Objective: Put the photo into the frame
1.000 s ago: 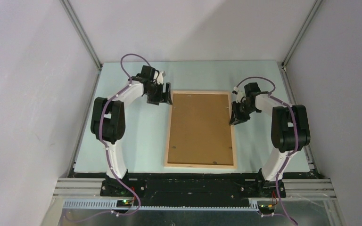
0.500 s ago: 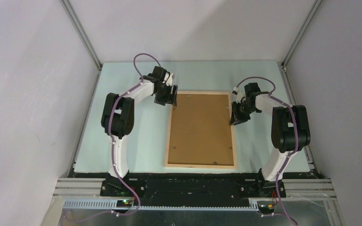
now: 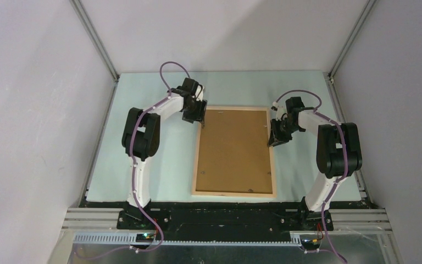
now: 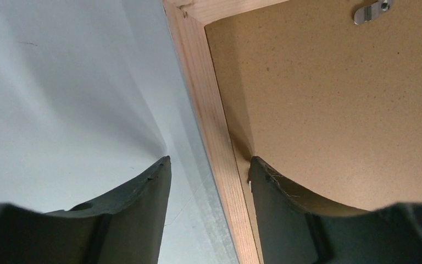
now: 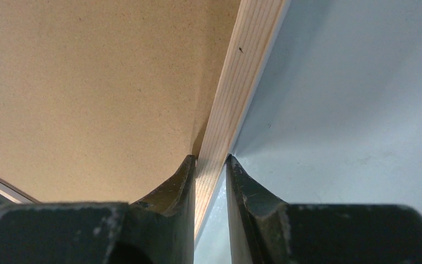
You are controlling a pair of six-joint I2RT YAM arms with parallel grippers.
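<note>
- The frame (image 3: 234,193) lies face down in the middle of the table (image 3: 173,165). Its long sides run from the near edge towards the far edge, and a brown board (image 3: 233,148) sits inside its rails.
- The photo shows in none of my three views. I cannot tell whether it lies under the board.
- My right gripper (image 5: 211,159) is clamped on the frame's right rail, near the middle of its length. One finger is on the board side and the other on the table side, both pressed against the wood.
- My left gripper (image 4: 209,165) straddles the left rail by the far left corner with its jaws apart. The inner finger sits at the rail's inner edge, while the outer one stands clear of the wood with bare table between them. It grasps nothing.
- A small metal clip (image 4: 371,11) sits on the board near the far rail.
- I judge the frame light and stiff along its length. The thin pale rails would likely twist if it were raised by one corner alone.
- The face underneath is hidden, so I treat the frame as fragile.
- The best hold looks like a pinch across a rail's width, one gripper on each long side and level with each other.
- A paper photo should be limp and slippery, so I would take it by its border.
</note>
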